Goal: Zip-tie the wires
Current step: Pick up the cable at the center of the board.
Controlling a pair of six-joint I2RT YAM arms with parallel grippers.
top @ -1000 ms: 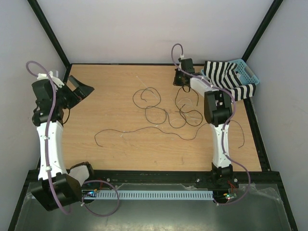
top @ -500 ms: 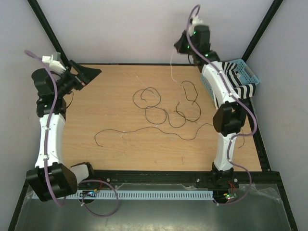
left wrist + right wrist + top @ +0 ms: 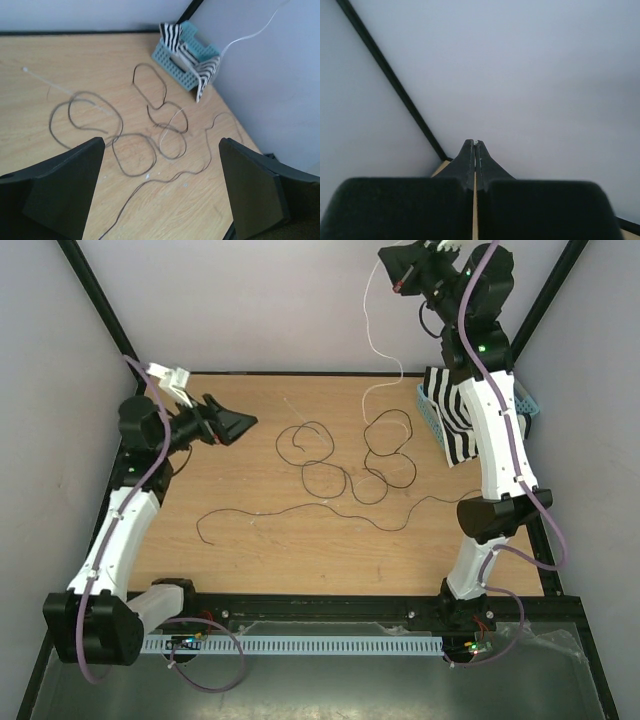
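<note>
Two robot arms seen from above: the left arm (image 3: 120, 540) at the lower left of the frame, the right arm (image 3: 500, 440) along the right side. Both wear white link shells between chunky black joint housings. Each carries a thick purple cable (image 3: 244, 660) clipped along its length, with a loose loop beside its black base (image 3: 455, 615). Small green lights (image 3: 481, 347) glow on the right arm's upper joints. A white plastic connector block (image 3: 166, 374) caps the left wrist at upper left. The left tool (image 3: 238, 424) bears broad, matte black, wedge-shaped fingers (image 3: 65, 195). The right tool (image 3: 475, 145) has black fingers that taper from blocky shoulders to thin tips.
</note>
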